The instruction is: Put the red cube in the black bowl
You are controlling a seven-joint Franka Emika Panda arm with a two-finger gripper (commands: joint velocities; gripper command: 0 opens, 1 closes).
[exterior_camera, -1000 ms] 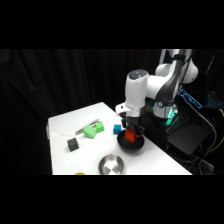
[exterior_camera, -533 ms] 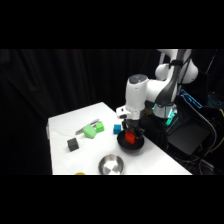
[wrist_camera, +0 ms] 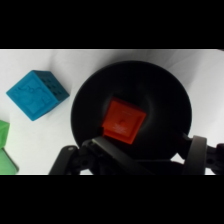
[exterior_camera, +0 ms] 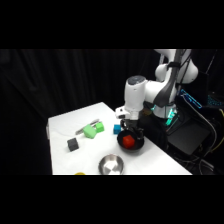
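The black bowl (wrist_camera: 131,112) stood on the white table (exterior_camera: 75,130), the gripper (wrist_camera: 142,152) directly above it. The red cube (wrist_camera: 123,121) lay inside the bowl. The fingers were spread fully open. The cube appeared rigid and light, best pinched across opposite flat faces.

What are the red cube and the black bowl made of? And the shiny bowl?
The red cube looks like plastic or painted wood: flat, dull faces with faint raised marks.
The black bowl seems matte plastic or rubber, since it gives no glints.
The shiny bowl looks like metal, silvery with bright reflections.
These are guesses from looks alone.
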